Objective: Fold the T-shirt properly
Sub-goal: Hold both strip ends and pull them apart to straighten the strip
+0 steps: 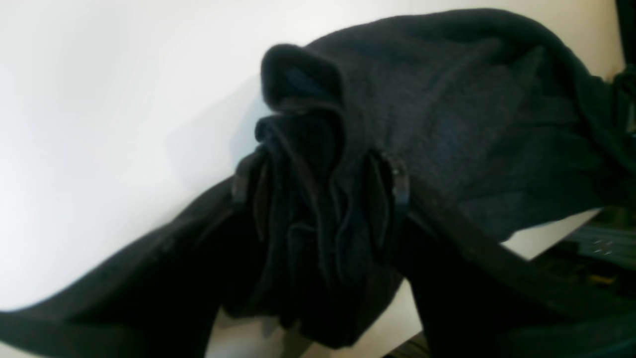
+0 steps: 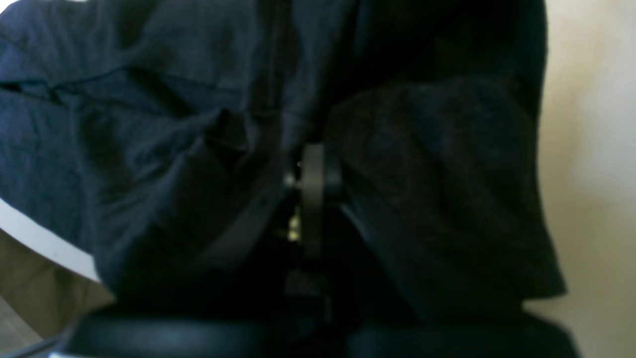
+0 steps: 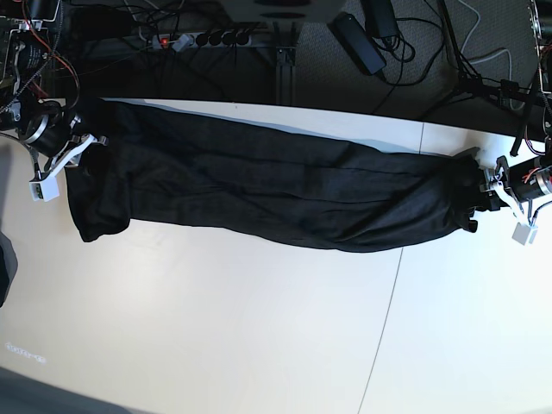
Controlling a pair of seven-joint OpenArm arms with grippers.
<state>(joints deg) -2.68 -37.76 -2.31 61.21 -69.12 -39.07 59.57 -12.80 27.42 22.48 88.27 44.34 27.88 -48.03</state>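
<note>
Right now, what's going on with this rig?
Both arms hold the black T-shirt stretched between them across the white table. The left gripper has a thick bunch of fabric between wide-set jaws; the right gripper is pinched shut on the other end. The shirt is a long, rumpled band, not yet neatly folded.

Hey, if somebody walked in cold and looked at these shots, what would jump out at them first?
The black T-shirt, stretched in a long band across the far side of the white table, an arm at each end. In the left wrist view, the left gripper is stuffed with a thick wad of bunched cloth. The right gripper is shut on the other end, by the table's edge.
</note>
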